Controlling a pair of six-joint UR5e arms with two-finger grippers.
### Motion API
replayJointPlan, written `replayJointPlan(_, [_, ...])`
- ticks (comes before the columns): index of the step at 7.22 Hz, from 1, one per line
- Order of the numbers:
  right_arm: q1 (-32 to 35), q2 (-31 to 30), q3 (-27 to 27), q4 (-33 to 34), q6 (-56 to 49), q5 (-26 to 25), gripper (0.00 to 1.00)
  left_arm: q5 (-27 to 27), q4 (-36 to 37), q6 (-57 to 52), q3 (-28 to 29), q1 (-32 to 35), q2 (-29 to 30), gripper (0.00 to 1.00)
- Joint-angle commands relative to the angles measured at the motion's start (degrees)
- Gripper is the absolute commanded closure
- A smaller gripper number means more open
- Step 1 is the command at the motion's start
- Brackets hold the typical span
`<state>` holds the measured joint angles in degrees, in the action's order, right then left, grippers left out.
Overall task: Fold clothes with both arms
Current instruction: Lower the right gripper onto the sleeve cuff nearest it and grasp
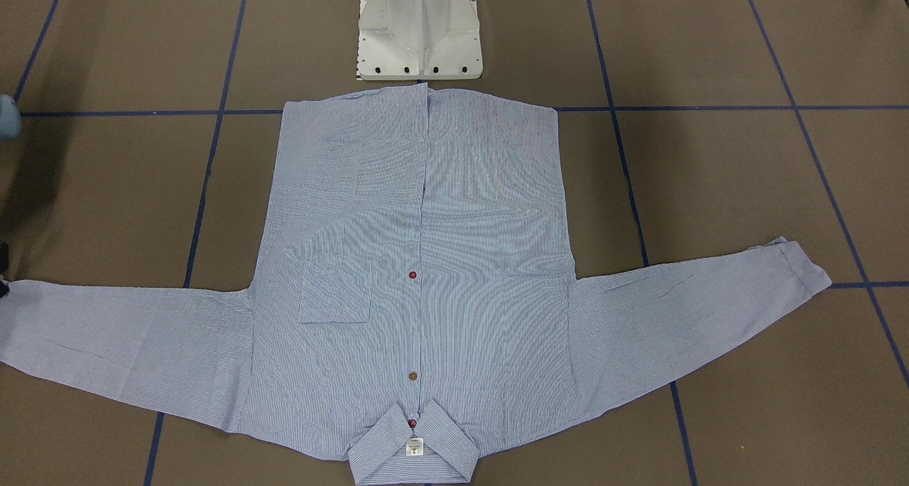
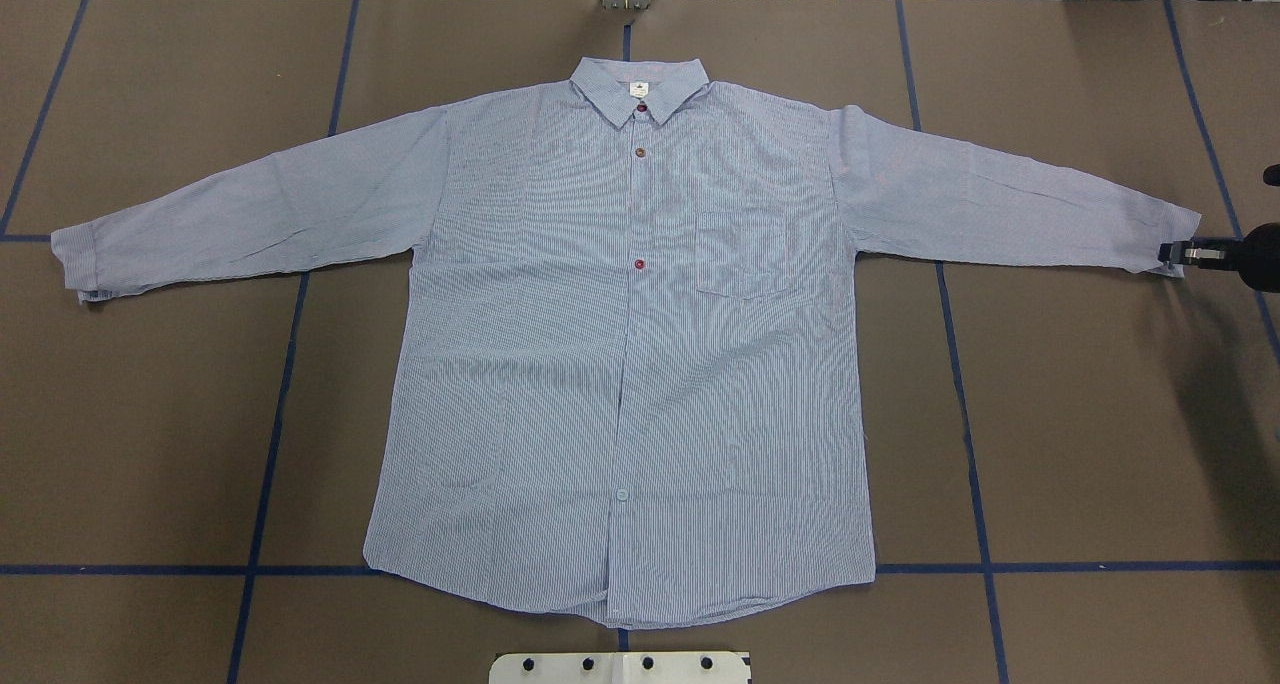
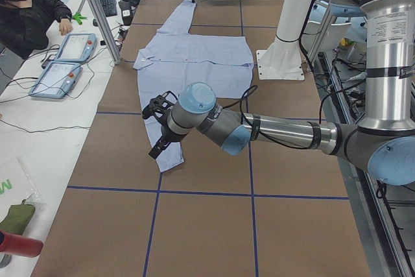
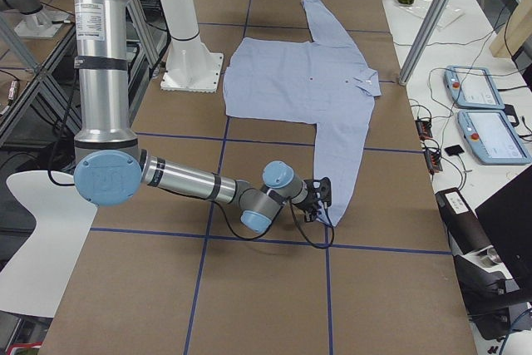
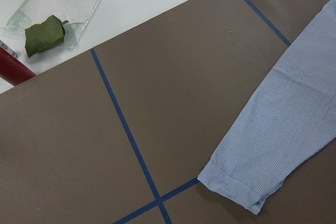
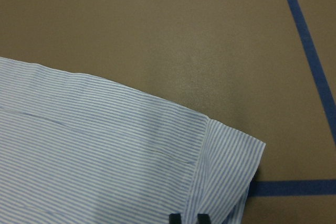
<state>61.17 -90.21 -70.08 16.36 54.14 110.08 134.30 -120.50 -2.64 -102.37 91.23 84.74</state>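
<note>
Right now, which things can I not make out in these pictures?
1. Left tool: open or shut unknown; only the left side view shows it.
2. Right tool: hold on the shirt cuff unclear; the bottom edge of its wrist view cuts off the fingertips.
3. Neck label: print too small in every view.

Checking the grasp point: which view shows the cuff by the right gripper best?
Right wrist-mounted: the cuff is close, stripes and fold sharp. Overhead and side views show it small; front-facing crops it.
</note>
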Motion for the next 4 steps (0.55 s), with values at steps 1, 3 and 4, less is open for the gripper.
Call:
replayJointPlan(1, [0.09,-0.14,-3.03,0.08,0.18,1.27,1.0,0.0,0.0,0.0,-0.02,0.0,-0.19,0.0])
replayJointPlan(3, [0.17,0.56,-7.85,2.61,0.79,1.28,1.0,0.0,0.0,0.0,-0.2,0.0,-0.19,0.0])
replayJointPlan(4, [0.09,2.05,-12.58,8.46,2.53,1.28,1.0,0.0,0.0,0.0,-0.2,0.0,-0.19,0.0])
